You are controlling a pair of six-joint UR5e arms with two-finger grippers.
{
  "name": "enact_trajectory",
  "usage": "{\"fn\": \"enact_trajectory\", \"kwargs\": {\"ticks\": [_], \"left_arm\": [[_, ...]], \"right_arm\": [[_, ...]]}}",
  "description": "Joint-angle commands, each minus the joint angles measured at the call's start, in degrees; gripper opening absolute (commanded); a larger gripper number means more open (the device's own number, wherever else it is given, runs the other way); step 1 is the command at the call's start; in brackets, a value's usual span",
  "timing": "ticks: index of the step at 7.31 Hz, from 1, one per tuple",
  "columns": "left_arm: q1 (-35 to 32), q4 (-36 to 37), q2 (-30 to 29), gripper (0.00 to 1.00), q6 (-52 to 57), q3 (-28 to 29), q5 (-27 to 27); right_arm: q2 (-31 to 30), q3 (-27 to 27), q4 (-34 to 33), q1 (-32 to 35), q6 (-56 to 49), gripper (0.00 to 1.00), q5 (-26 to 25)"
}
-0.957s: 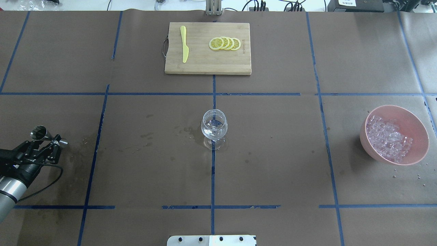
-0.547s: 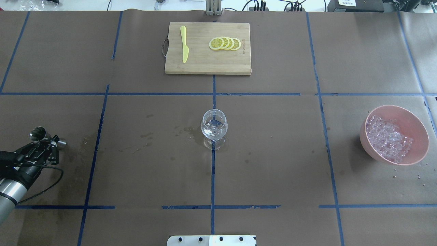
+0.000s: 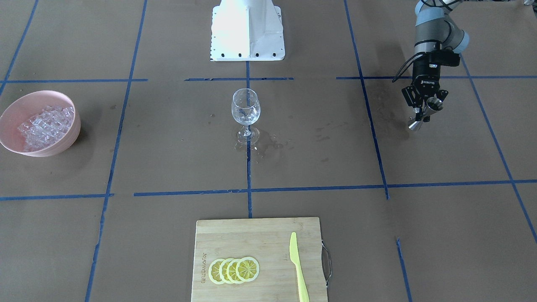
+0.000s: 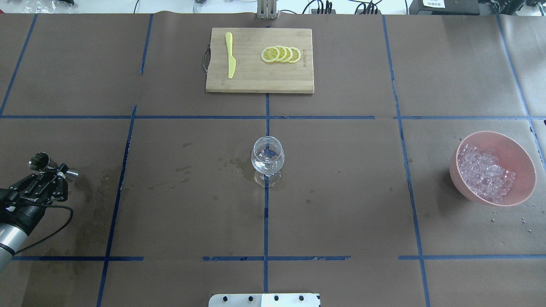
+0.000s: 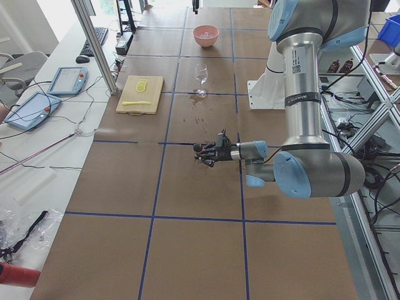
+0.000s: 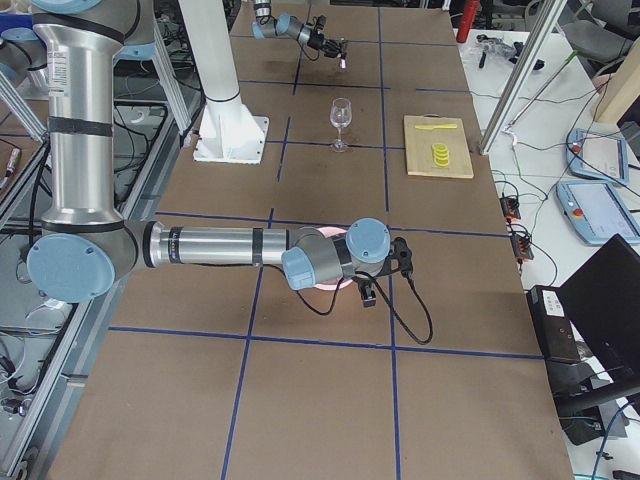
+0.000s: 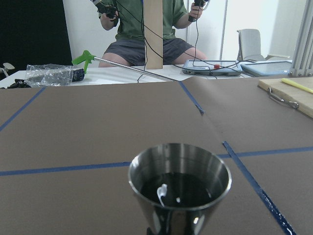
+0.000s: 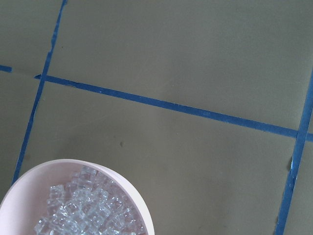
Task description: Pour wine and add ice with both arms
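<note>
- Ice (image 4: 484,172) lies heaped as small clear cubes in a pink bowl (image 4: 518,149), at 3 o'clock from the wine glass in the overhead view. A few loose bits lie on the table just beside the bowl, at its 5 o'clock.
- The wine glass (image 4: 267,158) stands upright at the middle of the brown table (image 4: 341,204), on a blue tape line. Any wine in it is too faint to make out. Wet marks (image 4: 232,164) spread on the paper from its foot toward 9 o'clock.
- The left gripper (image 4: 59,170) is far out at 9 o'clock from the glass, well apart from it. Its fingers pinch a steel jigger (image 4: 39,162) at the narrow waist. In the left wrist view the upper cup's mouth faces up, with a dark inside and a few bright glints.
- The right gripper (image 6: 361,278) shows in the exterior left and right views, but I cannot tell how its fingers stand. Its wrist camera looks straight down on the table, with the bowl's rim and ice at 7 o'clock of that view.
- At 12 o'clock from the glass lies a wooden cutting board (image 4: 256,79). On it are a yellow knife (image 4: 230,55) toward 9 o'clock and overlapping lemon slices (image 4: 280,54) toward 3 o'clock.
</note>
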Motion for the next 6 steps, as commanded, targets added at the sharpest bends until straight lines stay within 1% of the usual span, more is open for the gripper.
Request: {"fn": "enact_trajectory", "kwargs": {"ticks": [1,2,3,4,5,6], "left_arm": [[0.07,-0.84,-1.88,0.0,6.57,-5.2,-0.38],[0.07,-0.84,-7.38,0.0,9.8,-5.13,-2.3],[0.07,-0.84,-12.31,0.0,14.45,-5.48,-2.84],[0.07,-0.49,-17.66,0.0,16.15,-5.48,-3.71],[0.07,0.12,-21.11,0.0,17.82,-5.57,-5.46],[-0.01,0.48,-22.8,0.0,20.71,-6.26,-9.74]], "right_arm": [[0.06,0.11,0.76,0.0,-0.07,1.0,0.0],[0.06,-0.06,1.73,0.0,-0.07,1.0,0.0],[0.06,-0.24,2.26,0.0,-0.07,1.0,0.0],[0.06,-0.15,2.35,0.0,-0.07,1.0,0.0],[0.06,-0.24,2.35,0.0,-0.07,1.0,0.0],[0.06,-0.32,2.35,0.0,-0.16,1.0,-0.09]]}}
